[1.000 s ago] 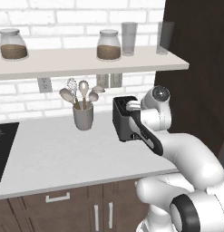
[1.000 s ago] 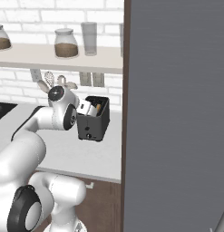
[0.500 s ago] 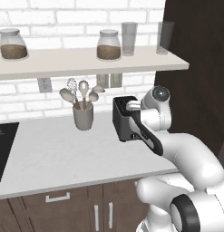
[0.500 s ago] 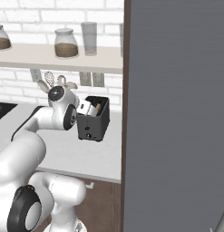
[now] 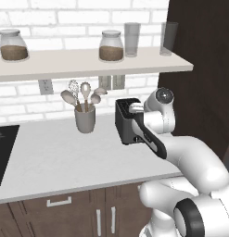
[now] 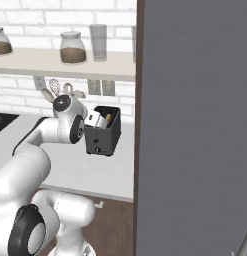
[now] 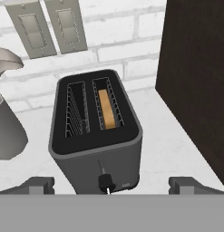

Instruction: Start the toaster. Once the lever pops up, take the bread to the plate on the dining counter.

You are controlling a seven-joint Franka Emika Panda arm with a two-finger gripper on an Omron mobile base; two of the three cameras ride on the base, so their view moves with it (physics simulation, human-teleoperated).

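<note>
The toaster (image 7: pixel 95 136) stands on the pale worktop (image 5: pixel 51 157), hard by the dark cabinet wall (image 7: pixel 195 81) and below two wall switches (image 7: pixel 47 27), with a utensil pot (image 5: pixel 85 119) well off to its far side. The bread (image 7: pixel 106 108) sits sunk in the toaster slot nearer that cabinet wall, only its tan top edge showing; the other slot is empty. The gripper (image 7: pixel 109 188) hangs just before the toaster's narrow front end, spread wide and holding nothing, its two fingertips (image 7: pixel 38 186) flanking the toaster's front corners. The lever (image 7: pixel 105 182) sits at the foot of a thin vertical track on that front end. Whether it is fully down and latched cannot be told from here.

The step in hand appears to be starting the toaster, or waiting on it. If the lever still needs pressing, the sound approach is to bring one fingertip squarely over the lever and push straight down along the track, not inward, since a push toward the wall switches could slide the toaster along the worktop. Once the lever rises, the gripper should lift above the toaster, line its fingers across the slice's thin faces and narrow enough to enter the slot without catching the wire guides.
</note>
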